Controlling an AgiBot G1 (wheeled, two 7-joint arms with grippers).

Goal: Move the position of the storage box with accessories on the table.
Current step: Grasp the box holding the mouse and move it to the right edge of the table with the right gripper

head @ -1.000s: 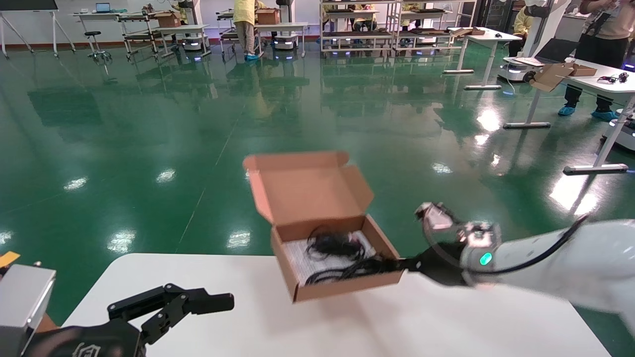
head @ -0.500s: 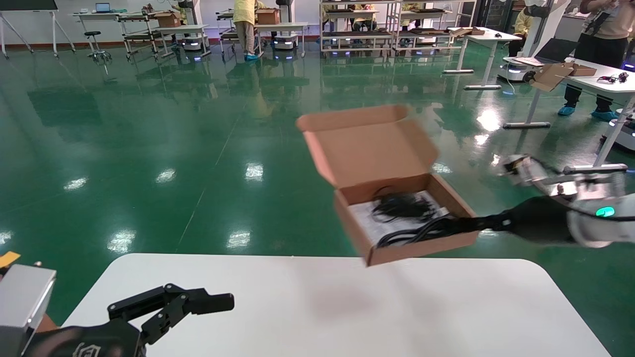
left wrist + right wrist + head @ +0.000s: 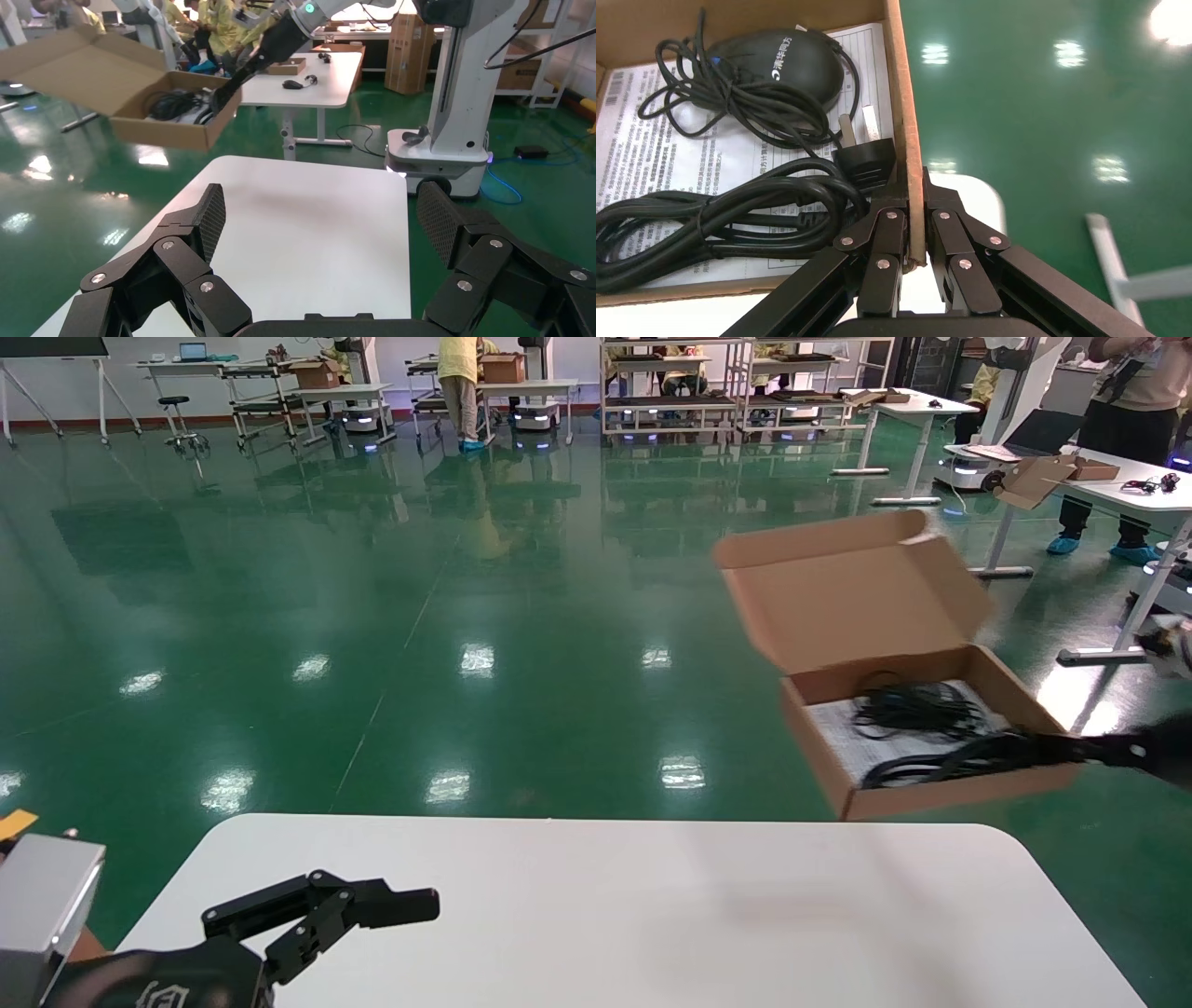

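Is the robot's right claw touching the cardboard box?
Touching. The right wrist view shows the right gripper pinching the storage box wall between both fingers.

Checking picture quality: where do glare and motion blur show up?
Head view: ceiling lights glare off the green floor; the storage box edges look slightly smeared. Right wrist view: sharp on the mouse, blurred floor glare beyond.

A robot lab hall: glossy green floor point(image 3: 279, 617), rows of white desks point(image 3: 917, 407), shelving racks point(image 3: 675, 384), staff in yellow coats point(image 3: 459, 374).
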